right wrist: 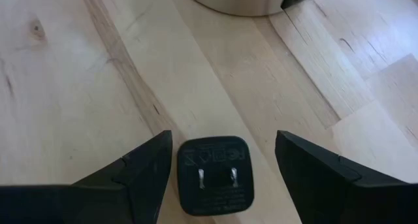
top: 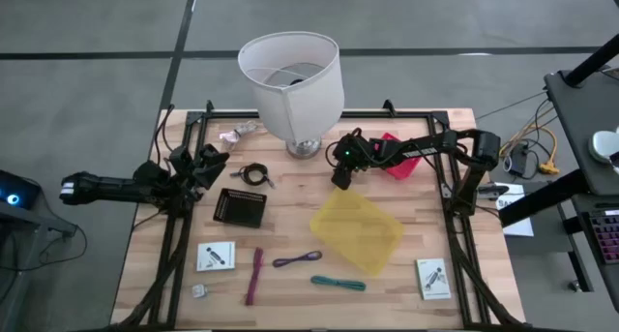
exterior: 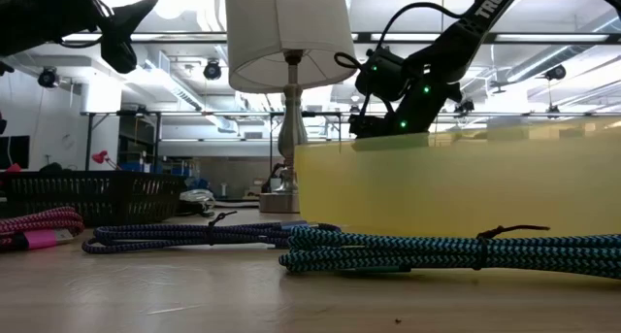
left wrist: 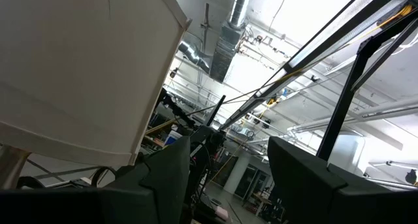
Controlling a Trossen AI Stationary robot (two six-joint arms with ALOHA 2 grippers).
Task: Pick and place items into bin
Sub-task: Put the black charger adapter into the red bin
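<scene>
Left tool [top: 208, 163] is parked at the counter's [top: 290, 201] left edge, raised, aimed up past the lampshade [top: 291, 85]; fingers [left wrist: 166, 178] spread apart, nothing between them. It sits near the black cord loop [top: 255, 174] and the black mesh tray [top: 240, 207], but is not lined up on either.

Middle of the counter: purple tie [top: 297, 260], maroon tie [top: 254, 275] and teal tie [top: 338, 283] lie along the front, well apart from both tools. Yellow bin [top: 356, 229] sits centre-right, empty as far as I can see.

Right tool [top: 340, 169] is the one working. It hangs just beside the lamp base [top: 304, 148], pointing down. Small black plug cube [right wrist: 214, 174] lies flat on the wood, prongs up, directly between the open fingers [right wrist: 134, 178], not touched yet. So: straight drop and close, no sideways correction needed. Bin is close by, toward the counter's front from this tool, so short carry. Right arm clearly nearer than left.
</scene>
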